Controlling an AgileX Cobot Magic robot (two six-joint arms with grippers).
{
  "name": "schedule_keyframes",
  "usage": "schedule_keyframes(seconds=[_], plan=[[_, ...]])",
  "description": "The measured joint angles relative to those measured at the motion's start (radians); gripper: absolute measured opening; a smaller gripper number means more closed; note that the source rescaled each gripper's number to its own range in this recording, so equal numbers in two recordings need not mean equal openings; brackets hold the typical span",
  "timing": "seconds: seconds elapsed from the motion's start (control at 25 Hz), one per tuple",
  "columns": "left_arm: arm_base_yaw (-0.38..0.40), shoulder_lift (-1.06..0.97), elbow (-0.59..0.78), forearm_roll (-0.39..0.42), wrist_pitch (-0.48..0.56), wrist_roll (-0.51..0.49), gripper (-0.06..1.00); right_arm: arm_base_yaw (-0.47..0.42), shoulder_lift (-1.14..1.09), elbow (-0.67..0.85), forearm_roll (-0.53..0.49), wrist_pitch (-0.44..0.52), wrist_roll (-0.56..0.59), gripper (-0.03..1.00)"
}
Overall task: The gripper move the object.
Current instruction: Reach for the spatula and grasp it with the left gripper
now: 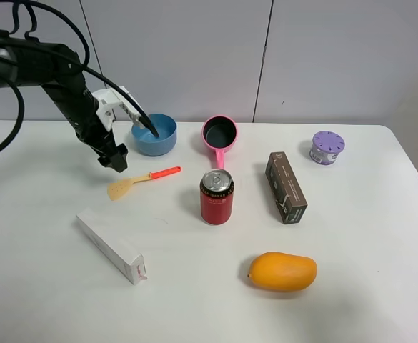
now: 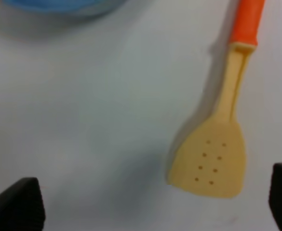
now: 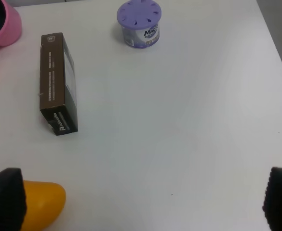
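The object, a small spatula [image 1: 141,180] with a pale yellow perforated blade and a red-orange handle, lies flat on the white table [image 1: 66,300] left of centre. My left gripper [image 1: 116,161] hovers just beyond the blade end, tilted down, on a thick black arm. In the left wrist view the blade [image 2: 210,161] lies on the table below the wide-apart fingertips [image 2: 15,204], closer to the other one, and the handle [image 2: 247,21] points away. The left gripper [image 2: 150,207] is open and holds nothing. My right gripper [image 3: 141,202] is open over bare table.
A blue bowl [image 1: 153,133] sits behind the spatula, a pink saucepan [image 1: 219,133] to its right. A red can [image 1: 216,196], brown box [image 1: 286,187], purple canister [image 1: 327,147], mango [image 1: 282,271] and white box [image 1: 112,246] stand around.
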Motion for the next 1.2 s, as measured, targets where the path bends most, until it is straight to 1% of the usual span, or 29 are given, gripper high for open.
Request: schedule_keyframes(seconds=[0.16, 0.32, 0.56, 0.8, 1.2], plan=[[-0.015, 0.046, -0.002, -0.003, -0.012, 0.024, 0.96, 0.000, 0.000, 0.000, 0.000, 0.000, 0.000, 1.00], [-0.027, 0.085, -0.039, -0.010, -0.016, 0.026, 0.96, 0.000, 0.000, 0.000, 0.000, 0.000, 0.000, 1.00], [-0.061, 0.141, -0.098, -0.048, -0.018, 0.026, 0.96, 0.000, 0.000, 0.000, 0.000, 0.000, 0.000, 1.00], [-0.067, 0.186, -0.102, -0.054, -0.018, 0.030, 0.96, 0.000, 0.000, 0.000, 0.000, -0.001, 0.000, 1.00], [-0.067, 0.203, -0.103, -0.054, -0.045, 0.030, 0.96, 0.000, 0.000, 0.000, 0.000, -0.001, 0.000, 1.00]])
